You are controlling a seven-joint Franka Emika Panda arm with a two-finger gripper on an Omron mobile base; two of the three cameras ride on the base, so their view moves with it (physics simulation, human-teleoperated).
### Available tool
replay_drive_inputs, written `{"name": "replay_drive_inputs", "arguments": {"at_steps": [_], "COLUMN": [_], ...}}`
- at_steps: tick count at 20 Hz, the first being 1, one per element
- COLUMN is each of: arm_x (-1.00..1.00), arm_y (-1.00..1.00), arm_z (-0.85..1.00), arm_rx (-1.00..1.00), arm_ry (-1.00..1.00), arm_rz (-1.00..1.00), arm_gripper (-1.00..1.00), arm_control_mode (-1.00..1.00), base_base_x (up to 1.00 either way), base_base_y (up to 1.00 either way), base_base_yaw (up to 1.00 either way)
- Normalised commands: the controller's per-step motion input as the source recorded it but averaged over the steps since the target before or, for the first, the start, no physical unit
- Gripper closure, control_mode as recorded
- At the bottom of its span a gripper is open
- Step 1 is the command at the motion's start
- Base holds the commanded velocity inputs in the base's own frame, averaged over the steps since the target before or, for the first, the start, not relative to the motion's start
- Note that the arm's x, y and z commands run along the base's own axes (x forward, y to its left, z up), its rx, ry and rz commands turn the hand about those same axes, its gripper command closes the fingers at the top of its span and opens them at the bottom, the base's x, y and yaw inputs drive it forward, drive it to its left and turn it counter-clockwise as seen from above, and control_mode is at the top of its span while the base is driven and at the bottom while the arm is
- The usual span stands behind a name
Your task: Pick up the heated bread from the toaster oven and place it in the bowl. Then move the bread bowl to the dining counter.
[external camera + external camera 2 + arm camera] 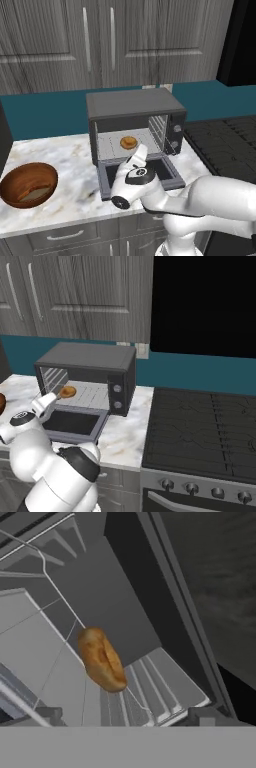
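Right now the heated bread [128,142] sits on the rack inside the toaster oven [134,107], door dropped flat. Fingers [47,714] spread apart, nothing between them, gripper [125,719] poised at the mouth. Bowl [28,184] waits far left on the marble counter [75,200]; stove [200,426] lies right.

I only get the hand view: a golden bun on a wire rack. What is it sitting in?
Observer: A dark grey toaster oven on a marble counter, with its glass door dropped open.
Operator: Where would the bun go?
Observer: A wooden bowl stands on that counter, left of the oven and apart from it.
Operator: Anything on the other side?
Observer: A black stove top adjoins the counter there.
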Motion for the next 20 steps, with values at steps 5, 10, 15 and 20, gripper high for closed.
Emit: {"name": "replay_drive_inputs", "arguments": {"at_steps": [5,10,15,20], "arm_x": [-0.48,-0.52,-0.22,-0.19], "arm_y": [0.0,0.0,0.03,0.07], "arm_z": [0.0,-0.02,-0.34,-0.21], "arm_rx": [0.0,0.0,-0.03,-0.02], "arm_ry": [0.05,0.08,0.07,0.02], "arm_rz": [0.0,0.01,0.01,0.0], "arm_gripper": [-1.0,-1.0,-1.0,-1.0], "arm_control_mode": [-1.0,-1.0,-1.0,-1.0], "base_base_x": [0.0,0.0,0.0,0.0], "base_base_y": [0.0,0.0,0.0,0.0], "base_base_yaw": [0.0,0.0,0.0,0.0]}}
